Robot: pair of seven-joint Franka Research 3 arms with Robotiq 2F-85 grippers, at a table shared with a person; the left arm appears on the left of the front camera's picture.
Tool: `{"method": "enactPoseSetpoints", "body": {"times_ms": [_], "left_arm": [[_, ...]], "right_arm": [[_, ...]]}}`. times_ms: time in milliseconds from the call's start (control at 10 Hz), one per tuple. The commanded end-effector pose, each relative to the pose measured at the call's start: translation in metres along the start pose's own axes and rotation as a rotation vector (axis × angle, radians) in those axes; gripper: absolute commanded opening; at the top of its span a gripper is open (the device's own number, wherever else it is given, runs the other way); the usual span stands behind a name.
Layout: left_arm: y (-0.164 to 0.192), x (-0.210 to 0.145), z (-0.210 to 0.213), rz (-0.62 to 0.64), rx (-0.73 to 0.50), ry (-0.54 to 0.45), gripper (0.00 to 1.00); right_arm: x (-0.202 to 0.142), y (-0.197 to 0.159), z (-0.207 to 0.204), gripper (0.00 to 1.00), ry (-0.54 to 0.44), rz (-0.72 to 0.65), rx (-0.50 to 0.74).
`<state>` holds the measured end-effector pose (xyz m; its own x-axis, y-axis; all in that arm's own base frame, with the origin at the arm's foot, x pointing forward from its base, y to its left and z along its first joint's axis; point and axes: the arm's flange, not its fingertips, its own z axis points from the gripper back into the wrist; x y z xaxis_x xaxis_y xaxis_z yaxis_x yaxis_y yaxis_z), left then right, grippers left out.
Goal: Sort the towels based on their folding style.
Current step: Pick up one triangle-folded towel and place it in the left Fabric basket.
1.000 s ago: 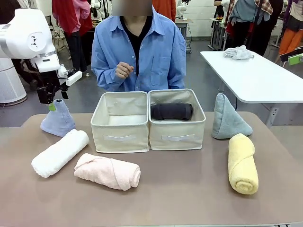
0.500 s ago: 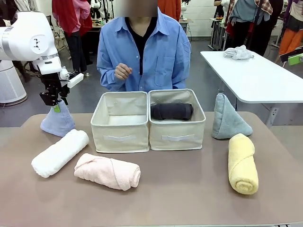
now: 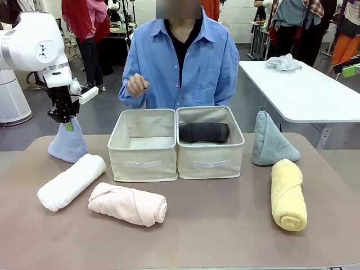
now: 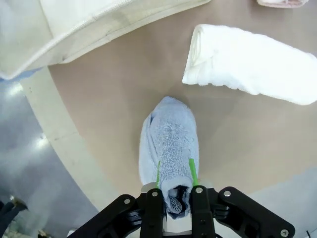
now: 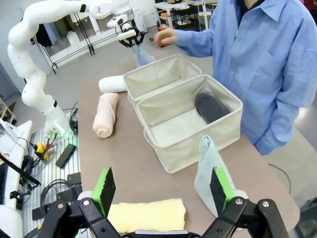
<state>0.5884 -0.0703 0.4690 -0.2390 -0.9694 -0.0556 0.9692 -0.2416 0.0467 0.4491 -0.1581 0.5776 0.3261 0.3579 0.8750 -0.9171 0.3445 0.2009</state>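
Observation:
My left gripper point(image 3: 67, 125) point(image 4: 174, 171) is shut on the tip of the light blue cone towel point(image 3: 67, 146) point(image 4: 171, 134), whose base rests on the table at the back left. In front of it lie the white roll point(image 3: 71, 181) and the pink roll point(image 3: 127, 203). The dark grey roll point(image 3: 203, 133) lies in the right bin point(image 3: 211, 164); the left bin point(image 3: 142, 164) holds nothing. At the right stand the grey-green cone point(image 3: 271, 142) and the yellow roll point(image 3: 288, 194). My right gripper point(image 5: 162, 191) hangs open above the grey-green cone point(image 5: 208, 168) and the yellow roll point(image 5: 148, 215).
A person in a blue shirt point(image 3: 180, 67) sits behind the bins with one hand point(image 3: 136, 84) raised. A white side table point(image 3: 304, 90) with a whitish cloth heap point(image 3: 283, 62) stands at the back right. Bare tabletop point(image 3: 219, 219) lies in front of the bins.
My left gripper has closed on the tip of the light blue cone. The person has shifted slightly right.

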Motion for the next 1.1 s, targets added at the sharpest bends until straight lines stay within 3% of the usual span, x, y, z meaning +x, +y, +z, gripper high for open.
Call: {"method": "enactPoseSetpoints", "body": {"times_ms": [0,300,400,500,600,700,800,1000], "left_arm": [[-0.047,0.021,0.055,0.084,0.060,0.058,0.00],[-0.080,0.020,0.105,0.160,0.088,0.089,0.00],[-0.090,-0.002,0.104,0.185,0.043,0.142,0.00],[-0.126,-0.048,0.103,0.198,-0.001,0.209,0.00],[-0.181,-0.105,0.111,0.221,-0.013,0.188,0.00],[-0.237,-0.146,0.116,0.381,0.046,0.138,0.00],[-0.263,-0.165,0.121,0.458,0.077,0.114,0.00],[-0.280,-0.185,0.122,0.553,0.092,0.111,0.00]], "right_arm": [[-0.001,0.000,-0.001,1.00,-0.005,0.000,0.003],[-0.001,0.000,-0.001,1.00,-0.005,0.000,0.003],[-0.001,0.000,-0.001,1.00,-0.005,0.000,0.003],[-0.001,0.000,-0.001,1.00,-0.005,0.000,0.003],[-0.001,0.000,-0.001,1.00,-0.005,0.000,0.003],[-0.001,0.000,-0.001,1.00,-0.005,0.000,0.003],[-0.001,0.000,-0.001,1.00,-0.005,0.000,0.003],[-0.001,0.000,-0.001,1.00,-0.005,0.000,0.003]]}}
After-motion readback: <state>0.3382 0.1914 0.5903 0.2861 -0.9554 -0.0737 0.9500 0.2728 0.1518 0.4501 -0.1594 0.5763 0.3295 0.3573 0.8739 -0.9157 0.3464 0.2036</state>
